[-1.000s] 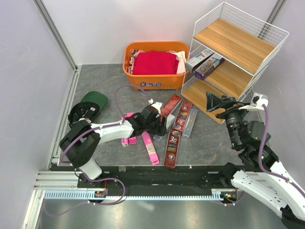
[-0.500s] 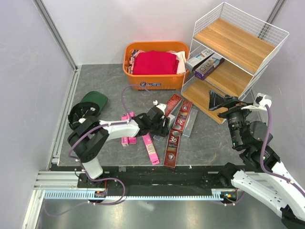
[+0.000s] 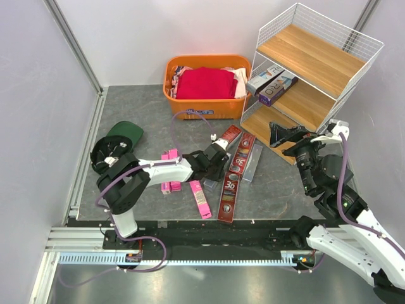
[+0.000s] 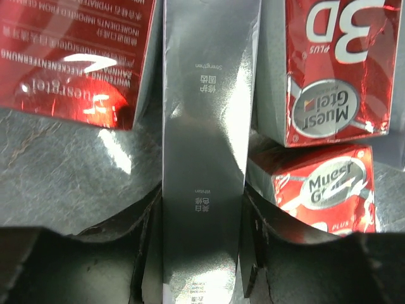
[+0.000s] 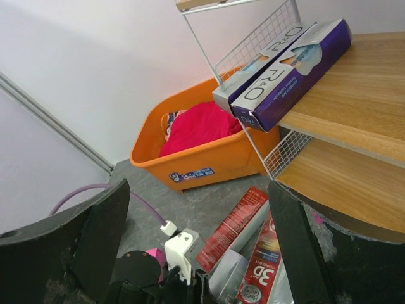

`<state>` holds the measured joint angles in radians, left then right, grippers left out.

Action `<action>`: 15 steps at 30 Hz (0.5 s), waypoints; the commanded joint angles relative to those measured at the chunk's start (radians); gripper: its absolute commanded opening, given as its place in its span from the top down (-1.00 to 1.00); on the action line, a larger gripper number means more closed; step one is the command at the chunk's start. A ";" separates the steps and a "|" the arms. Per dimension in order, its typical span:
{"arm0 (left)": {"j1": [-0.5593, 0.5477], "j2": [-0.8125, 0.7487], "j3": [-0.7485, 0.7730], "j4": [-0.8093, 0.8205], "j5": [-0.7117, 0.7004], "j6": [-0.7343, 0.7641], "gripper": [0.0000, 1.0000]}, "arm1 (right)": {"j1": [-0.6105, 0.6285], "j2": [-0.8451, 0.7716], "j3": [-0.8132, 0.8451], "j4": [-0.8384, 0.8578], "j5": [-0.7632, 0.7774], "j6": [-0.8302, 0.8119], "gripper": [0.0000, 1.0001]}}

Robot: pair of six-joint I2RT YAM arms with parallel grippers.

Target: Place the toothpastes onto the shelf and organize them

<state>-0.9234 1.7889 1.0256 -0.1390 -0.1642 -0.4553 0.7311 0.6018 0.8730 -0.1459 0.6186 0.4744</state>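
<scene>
Several toothpastes lie on the grey floor: dark red "3D" boxes, pink ones and two silver ones. My left gripper is low among them. In the left wrist view its gripper is shut on a silver-grey toothpaste box, with red boxes on either side. A purple toothpaste and a silver-white one lie on the shelf's middle board. My right gripper hangs open and empty in front of the lower board; in its wrist view the gripper frames the floor pile.
An orange basket of red clothes stands behind the pile, left of the shelf. A green cap lies at the far left. A purple cable arcs over the left arm. Walls close in left, right and behind.
My left gripper slid right into the pile and closed its fingers onto the silver-grey box. The right gripper barely moved and stayed open.
</scene>
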 commanded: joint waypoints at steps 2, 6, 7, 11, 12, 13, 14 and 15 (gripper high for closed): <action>-0.003 -0.153 0.016 -0.025 -0.038 0.026 0.20 | 0.001 0.027 0.043 -0.004 -0.052 -0.005 -0.96; 0.001 -0.235 0.024 -0.036 -0.021 0.029 0.22 | 0.001 0.049 0.044 -0.009 -0.098 -0.005 -0.96; 0.004 -0.252 0.025 -0.037 -0.015 0.029 0.22 | -0.001 0.058 0.044 -0.009 -0.106 -0.006 -0.96; 0.037 -0.330 0.025 -0.024 0.069 0.026 0.23 | 0.001 0.078 0.055 -0.011 -0.158 -0.008 -0.96; 0.061 -0.365 0.015 0.002 0.134 0.026 0.23 | 0.001 0.085 0.058 -0.014 -0.183 -0.008 -0.96; 0.075 -0.382 0.005 0.028 0.168 0.026 0.23 | 0.001 0.090 0.061 -0.011 -0.197 -0.008 -0.96; 0.105 -0.399 -0.005 0.048 0.222 0.023 0.23 | 0.001 0.095 0.063 -0.011 -0.210 -0.007 -0.96; 0.122 -0.436 -0.024 0.068 0.308 0.014 0.23 | 0.001 0.105 0.064 -0.011 -0.226 -0.007 -0.96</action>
<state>-0.8707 1.4677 1.0233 -0.1852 -0.0662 -0.4549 0.7311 0.6865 0.8890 -0.1596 0.4770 0.4744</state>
